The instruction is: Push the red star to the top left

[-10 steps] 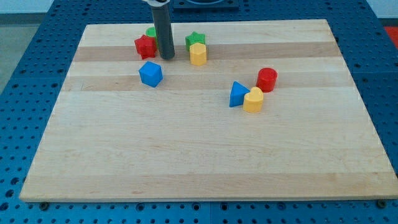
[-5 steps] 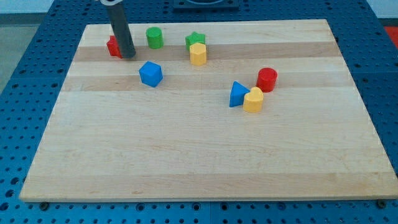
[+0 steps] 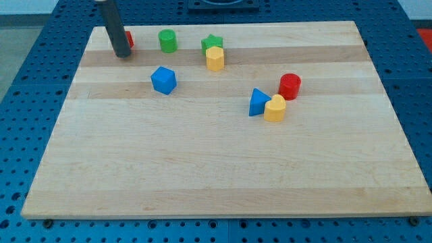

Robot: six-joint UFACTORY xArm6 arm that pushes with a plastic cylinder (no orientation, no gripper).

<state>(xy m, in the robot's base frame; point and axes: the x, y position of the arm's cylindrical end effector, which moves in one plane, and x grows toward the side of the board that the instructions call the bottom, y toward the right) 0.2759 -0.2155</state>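
- The red star (image 3: 128,39) sits near the bench's top-left corner; only a sliver of it shows, peeking out on the view's right of the rod, so its shape can hardly be made out here.
- My tip (image 3: 123,55) stands right in front of that block, on its lower-left side — close enough that it may be touching, though the rod hides the contact.
- There is no gripper on this arm, only the straight dark rod, so there is nothing to spread or press together.
- Count of blocks: eight in all — two red, two green, two yellow, two blue minus none hidden, that is eight: red star, red cylinder (image 3: 290,86), green cylinder (image 3: 167,40), green star (image 3: 212,43), two yellow blocks (image 3: 214,59) (image 3: 275,108), blue block (image 3: 163,79), blue triangle (image 3: 257,102).
- From my tip: the green cylinder is just to the view's right; the green star and one yellow block, touching each other, lie farther right.
- The blue block, many-sided, lies to the tip's lower right.
- The blue triangle, second yellow block and red cylinder cluster well apart, far to the right and lower.
- The bench (image 3: 216,169) is a pale wooden board; round it runs a blue perforated surface (image 3: 27,81).
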